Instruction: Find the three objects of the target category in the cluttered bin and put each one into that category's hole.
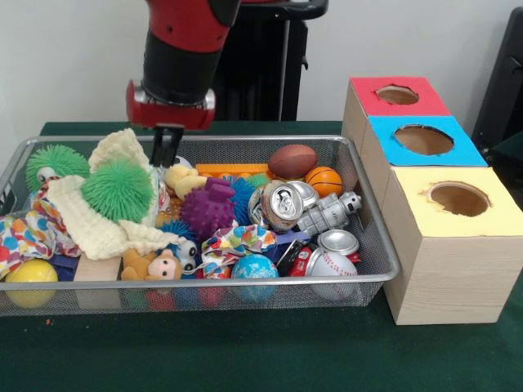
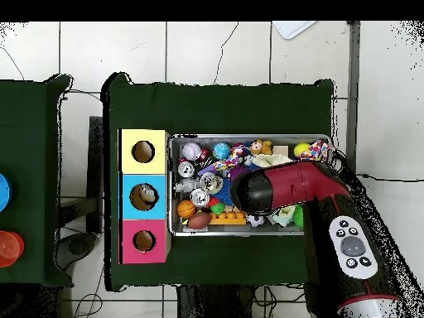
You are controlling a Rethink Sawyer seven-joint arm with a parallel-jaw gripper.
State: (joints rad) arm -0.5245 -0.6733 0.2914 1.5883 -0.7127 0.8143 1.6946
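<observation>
The wire mesh bin sits on the green table, full of toys; it also shows in the overhead view. I see one see-through plastic bag, under my gripper's fingertips; the others are hidden in the clutter or under the arm. My gripper hangs low over the bin's far left part, beside a cream knit cloth and a green spiky ball. In the overhead view the red arm covers it. The red-topped hole is at the far end of the wooden box, right of the bin, and shows overhead.
The blue-topped hole and yellow-topped hole lie nearer the camera. The bin holds crushed cans, a football, a basketball, a purple spiky ball, a toy robot and a baseball.
</observation>
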